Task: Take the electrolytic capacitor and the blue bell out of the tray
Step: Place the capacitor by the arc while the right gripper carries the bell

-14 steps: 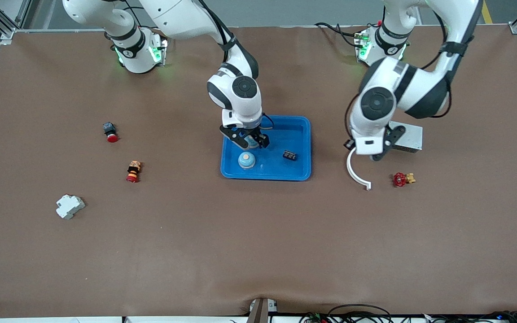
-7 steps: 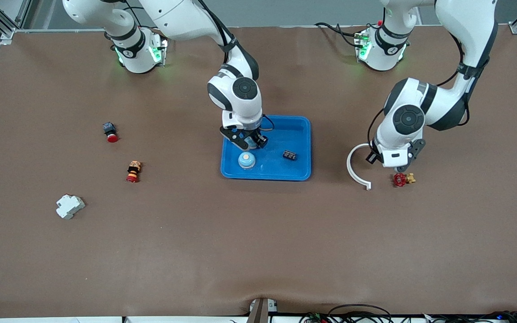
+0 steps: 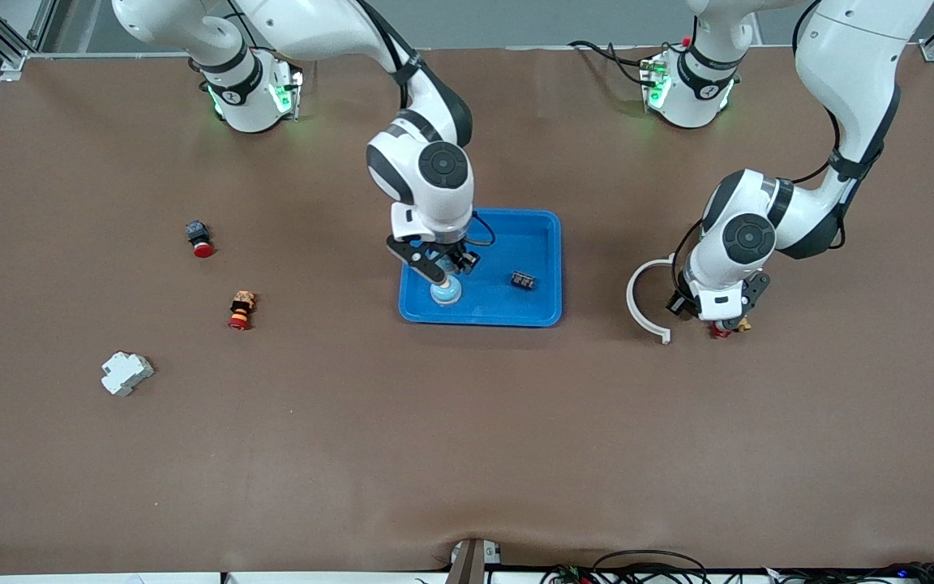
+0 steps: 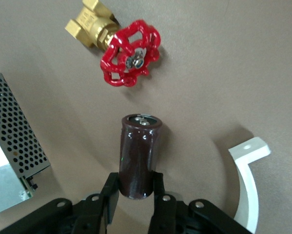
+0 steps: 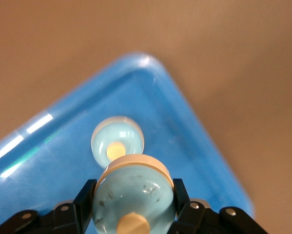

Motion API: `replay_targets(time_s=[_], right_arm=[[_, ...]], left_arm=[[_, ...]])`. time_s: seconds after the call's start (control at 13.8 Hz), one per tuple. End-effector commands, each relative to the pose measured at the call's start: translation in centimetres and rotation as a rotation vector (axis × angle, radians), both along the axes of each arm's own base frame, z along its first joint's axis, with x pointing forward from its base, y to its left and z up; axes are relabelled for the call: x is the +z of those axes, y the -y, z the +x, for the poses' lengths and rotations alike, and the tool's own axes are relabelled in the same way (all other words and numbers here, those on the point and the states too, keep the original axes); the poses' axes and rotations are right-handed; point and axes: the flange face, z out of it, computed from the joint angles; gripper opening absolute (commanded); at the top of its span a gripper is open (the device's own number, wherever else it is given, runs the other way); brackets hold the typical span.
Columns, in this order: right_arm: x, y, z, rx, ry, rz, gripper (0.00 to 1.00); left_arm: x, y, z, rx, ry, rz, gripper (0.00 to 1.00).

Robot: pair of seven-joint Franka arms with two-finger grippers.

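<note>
My right gripper (image 3: 435, 269) is shut on a light-blue bell (image 5: 133, 197) and holds it low over the blue tray (image 3: 544, 312). It is just above a second light-blue bell (image 3: 447, 294) that sits in the tray and also shows in the right wrist view (image 5: 117, 141). My left gripper (image 3: 714, 315) is shut on a dark brown cylindrical capacitor (image 4: 139, 156). It holds the capacitor over the table, right by a red-handled brass valve (image 4: 131, 58).
A small black component (image 3: 523, 281) lies in the tray. A white curved piece (image 3: 639, 307) lies beside the left gripper. A perforated metal box (image 4: 11, 141) is close by. Two red push-buttons (image 3: 200, 239) (image 3: 241, 311) and a white block (image 3: 126, 373) lie toward the right arm's end.
The left arm has come down toward the red valve with the capacitor. The right gripper has closed on its bell and lifted it.
</note>
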Motion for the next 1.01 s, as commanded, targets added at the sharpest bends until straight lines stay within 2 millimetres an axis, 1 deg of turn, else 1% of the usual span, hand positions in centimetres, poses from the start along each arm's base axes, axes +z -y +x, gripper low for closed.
replay_targets(time_s=[0.0,0.22,0.36,0.51,0.58,0.65,0.72,0.8,0.87,0.94], right_arm=[[5.7,6.1,3.1,0.092,-0.031,0.002,0.00],[9.6,13.3,6.3,0.193,-0.074,0.003,0.00],[12.0,18.1,7.8,0.274,-0.102,0.012,0.00],[13.7,23.1,8.9,0.349,-0.108,0.025,0.00],[14.1,25.6,9.3,0.398,-0.112,0.032,0.00],[14.2,27.9,9.6,0.430,-0.114,0.036,0.00],[14.4,29.9,10.0,0.447,-0.114,0.041,0.00],[14.4,31.6,10.4,0.470,-0.117,0.047,0.00],[14.4,33.5,10.7,0.494,-0.115,0.053,0.00],[14.5,35.4,11.1,0.517,-0.113,0.060,0.00]], left_arm=[[0.4,0.3,0.4,-0.001,0.022,0.004,0.99],[1.3,0.2,0.7,0.040,0.032,0.016,1.00],[3.0,1.0,1.1,0.083,0.045,0.042,1.00],[4.9,4.2,1.3,0.102,0.029,0.057,1.00],[6.0,6.0,1.6,0.141,0.033,0.058,1.00],[7.1,8.4,1.8,0.169,0.054,0.041,1.00],[7.6,10.6,1.6,0.174,0.067,0.027,1.00],[7.4,13.3,0.9,0.155,0.063,0.014,1.00],[7.7,15.2,0.4,0.169,0.073,0.010,1.00],[7.6,17.0,0.3,0.211,0.079,-0.001,1.00]])
